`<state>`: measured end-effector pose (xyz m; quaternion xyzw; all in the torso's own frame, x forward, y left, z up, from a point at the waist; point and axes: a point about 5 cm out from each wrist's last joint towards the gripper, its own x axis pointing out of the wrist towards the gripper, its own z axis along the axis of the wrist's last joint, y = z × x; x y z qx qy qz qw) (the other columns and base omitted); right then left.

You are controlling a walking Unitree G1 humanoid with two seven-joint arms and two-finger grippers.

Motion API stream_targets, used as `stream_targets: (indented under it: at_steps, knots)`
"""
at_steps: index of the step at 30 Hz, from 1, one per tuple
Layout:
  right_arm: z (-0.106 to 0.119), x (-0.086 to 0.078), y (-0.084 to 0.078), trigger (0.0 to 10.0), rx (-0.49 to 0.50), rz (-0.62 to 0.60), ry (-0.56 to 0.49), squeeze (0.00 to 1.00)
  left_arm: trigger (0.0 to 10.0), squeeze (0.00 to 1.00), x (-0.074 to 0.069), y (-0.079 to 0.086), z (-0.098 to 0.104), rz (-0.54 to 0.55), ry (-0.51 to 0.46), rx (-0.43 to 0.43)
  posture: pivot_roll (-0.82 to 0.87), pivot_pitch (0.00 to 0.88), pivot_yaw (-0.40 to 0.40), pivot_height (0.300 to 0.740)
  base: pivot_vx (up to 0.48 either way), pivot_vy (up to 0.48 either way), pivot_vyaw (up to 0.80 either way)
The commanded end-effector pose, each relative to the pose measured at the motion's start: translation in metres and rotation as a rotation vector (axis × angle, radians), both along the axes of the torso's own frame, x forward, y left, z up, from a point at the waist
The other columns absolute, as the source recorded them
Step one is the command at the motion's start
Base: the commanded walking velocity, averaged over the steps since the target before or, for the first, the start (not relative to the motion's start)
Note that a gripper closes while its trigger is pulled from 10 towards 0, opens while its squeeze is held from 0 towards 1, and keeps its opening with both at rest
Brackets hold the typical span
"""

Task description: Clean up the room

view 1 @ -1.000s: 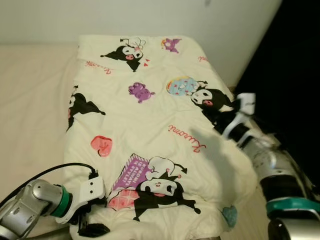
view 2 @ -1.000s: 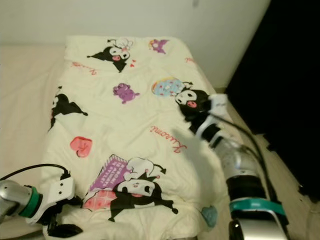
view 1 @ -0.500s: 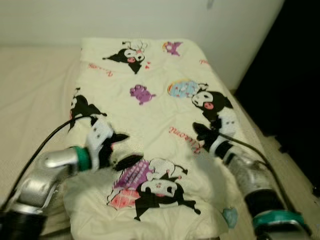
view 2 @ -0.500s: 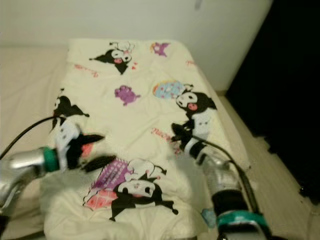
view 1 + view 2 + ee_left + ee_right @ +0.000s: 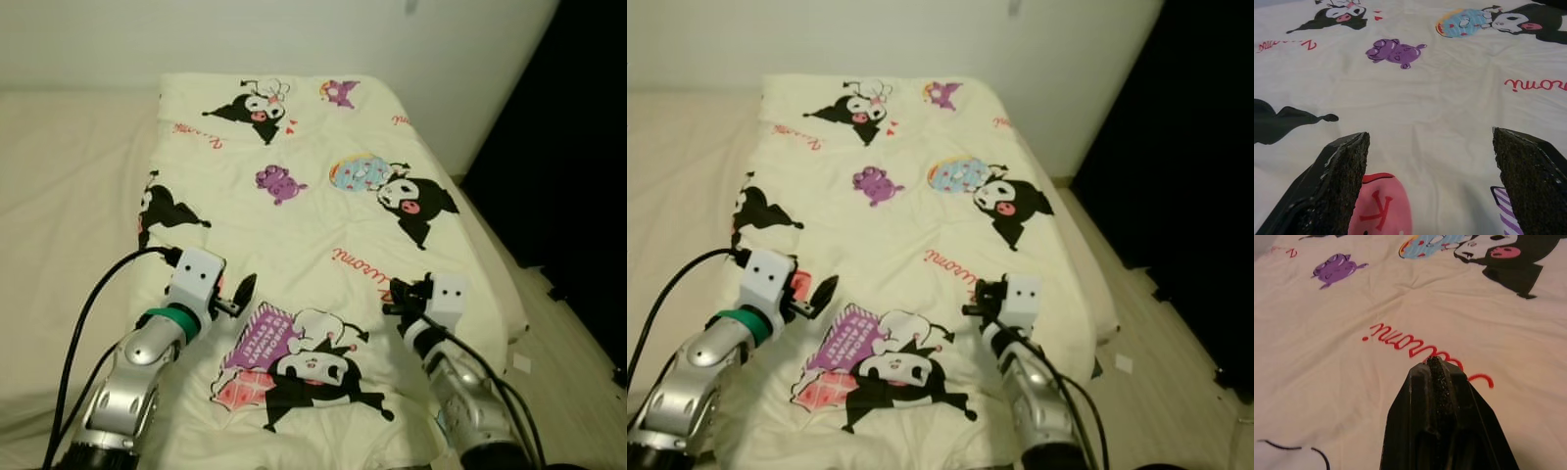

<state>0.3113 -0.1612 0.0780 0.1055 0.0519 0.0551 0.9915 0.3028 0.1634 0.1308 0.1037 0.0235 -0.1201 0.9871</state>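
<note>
Cream cartoon-print quilt lies spread flat along the bed, right of the bare beige mattress. Left gripper hovers over its near-left part, fingers spread wide, empty. Right gripper near the red lettering, fingers pressed together, apparently holding nothing. Smooth outward from quilt centre; avoid bunching.

Matt cloth blanket — soft, wrinkled

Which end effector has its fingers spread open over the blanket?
The left end effector: its two fingers stand wide apart above the blanket. The right end effector has its fingers pressed together.
</note>
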Motion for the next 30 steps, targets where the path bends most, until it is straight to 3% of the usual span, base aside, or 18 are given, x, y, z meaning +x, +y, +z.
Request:
stream_targets:
  at_steps: [1,8,15,30]
  knots:
    - [-0.004,-0.004,0.005,10.0,-0.007,-0.009,0.000,0.00,10.0,0.00,-0.003,0.004,-0.015,0.046,0.048,-0.005,0.11,0.000,-0.027,0.586,0.000,0.000,0.00]
    - [-0.004,-0.005,0.011,10.0,-0.010,-0.009,0.004,0.00,10.0,0.00,-0.006,0.000,-0.024,0.088,0.055,-0.032,0.11,0.000,-0.033,0.601,0.000,0.000,0.00]
    - [-0.003,-0.004,0.011,10.0,-0.016,-0.029,0.009,0.00,10.0,0.00,-0.009,-0.005,-0.033,0.100,0.065,0.017,0.11,0.000,-0.037,0.616,0.000,0.000,0.00]
    - [-0.008,-0.010,0.012,10.0,-0.018,-0.065,0.037,0.00,10.0,0.00,-0.010,-0.008,-0.040,0.120,0.069,0.015,0.10,0.000,-0.038,0.661,0.000,0.000,0.00]
